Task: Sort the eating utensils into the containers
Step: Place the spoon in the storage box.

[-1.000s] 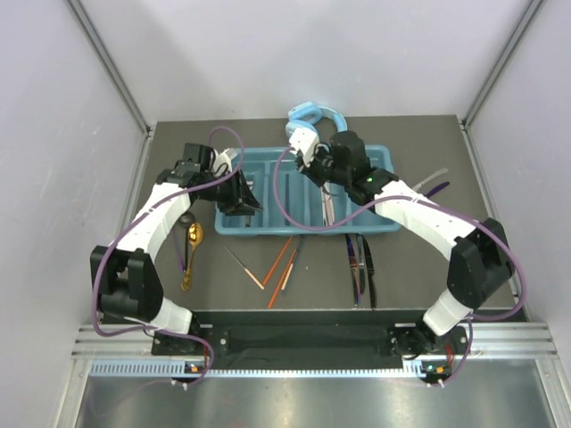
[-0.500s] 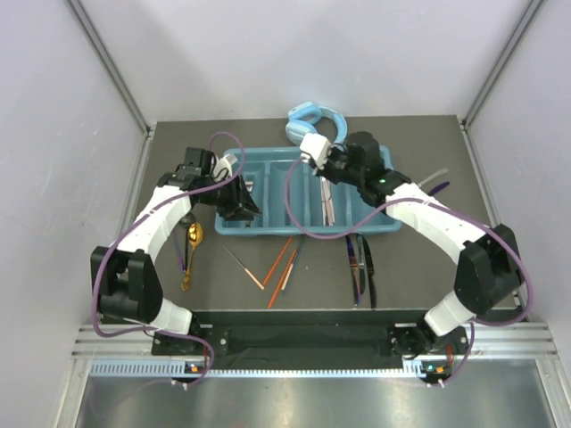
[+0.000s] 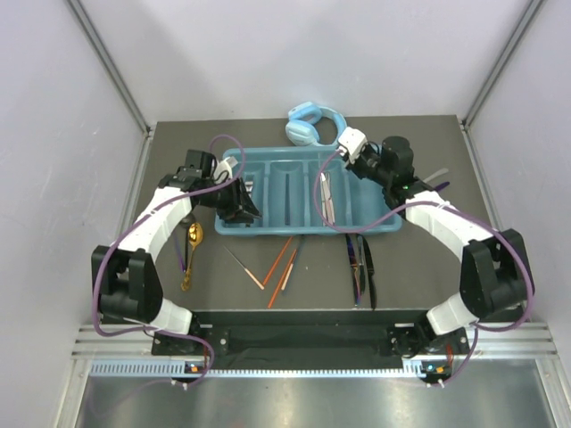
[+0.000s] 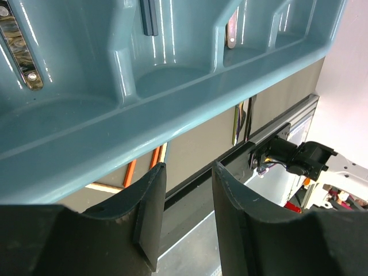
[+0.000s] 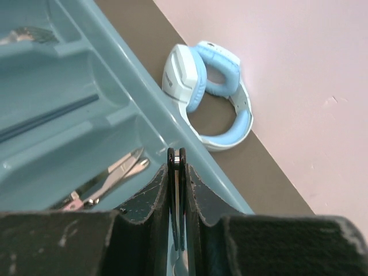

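Utensil (image 5: 177,158) in right gripper (image 5: 177,178), left gripper (image 4: 184,215) parted

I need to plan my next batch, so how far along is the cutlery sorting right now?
Partly done. The tray already holds silver pieces and a fork. The right gripper is pinching a thin utensil above the tray's far rim; the left gripper is open at its near rim. The gold spoon, orange chopsticks and dark knives still lie on the table.
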Robot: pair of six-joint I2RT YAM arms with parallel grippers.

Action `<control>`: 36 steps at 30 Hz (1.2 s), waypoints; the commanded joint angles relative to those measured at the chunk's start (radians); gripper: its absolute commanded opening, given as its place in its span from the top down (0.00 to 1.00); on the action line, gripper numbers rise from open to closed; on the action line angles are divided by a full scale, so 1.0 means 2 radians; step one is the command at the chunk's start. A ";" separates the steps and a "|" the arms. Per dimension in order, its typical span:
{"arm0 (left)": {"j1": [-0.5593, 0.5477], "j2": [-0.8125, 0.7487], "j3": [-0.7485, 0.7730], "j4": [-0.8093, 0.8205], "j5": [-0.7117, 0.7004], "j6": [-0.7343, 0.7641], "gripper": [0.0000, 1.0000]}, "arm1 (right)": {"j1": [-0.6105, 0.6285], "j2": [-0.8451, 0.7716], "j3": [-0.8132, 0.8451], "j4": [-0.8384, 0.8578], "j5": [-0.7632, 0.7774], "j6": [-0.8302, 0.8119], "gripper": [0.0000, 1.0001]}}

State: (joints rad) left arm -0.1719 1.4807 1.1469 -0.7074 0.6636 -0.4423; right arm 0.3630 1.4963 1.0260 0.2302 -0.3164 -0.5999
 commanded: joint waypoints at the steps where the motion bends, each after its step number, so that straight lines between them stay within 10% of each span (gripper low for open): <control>1: 0.002 0.004 0.006 0.005 -0.001 0.009 0.58 | -0.006 0.032 0.022 0.086 -0.036 0.018 1.00; 36: 0.001 0.026 0.020 -0.004 -0.006 0.015 0.60 | 0.000 -0.046 -0.183 0.157 0.022 0.144 0.99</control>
State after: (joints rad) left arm -0.1719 1.5494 1.1503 -0.7132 0.6552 -0.4305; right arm 0.3523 1.4483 0.6849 0.6186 -0.2882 -0.3698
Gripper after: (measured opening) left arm 0.403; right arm 0.121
